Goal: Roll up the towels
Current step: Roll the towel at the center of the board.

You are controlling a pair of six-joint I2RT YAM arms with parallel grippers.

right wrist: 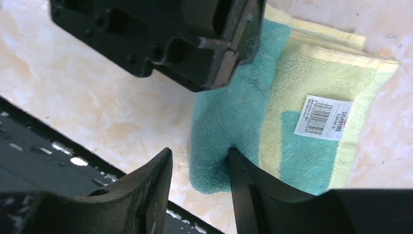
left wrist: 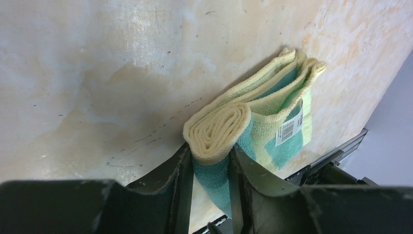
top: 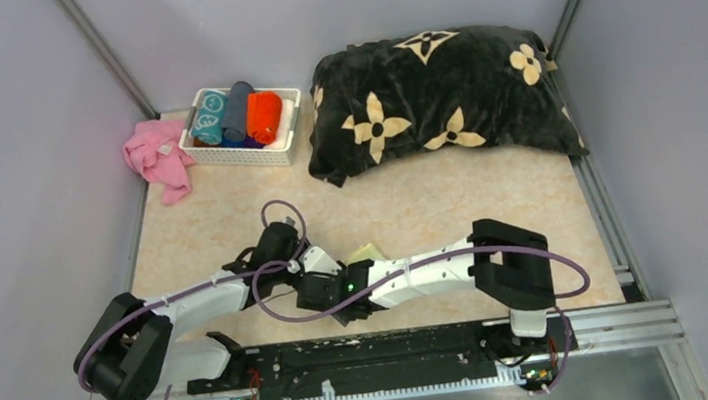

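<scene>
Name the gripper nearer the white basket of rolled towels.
Left. The left gripper clamps the yellow towel by its rolled end, on the side toward the basket; the right gripper sits open at the same towel, farther from it.

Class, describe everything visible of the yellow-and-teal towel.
The towel is terry, pale yellow with teal patches and a white barcode label. One end is rolled into a spiral; the rest lies folded flat on the table. The left gripper pinches the roll between its fingers; one finger of the right gripper touches its teal end.
</scene>
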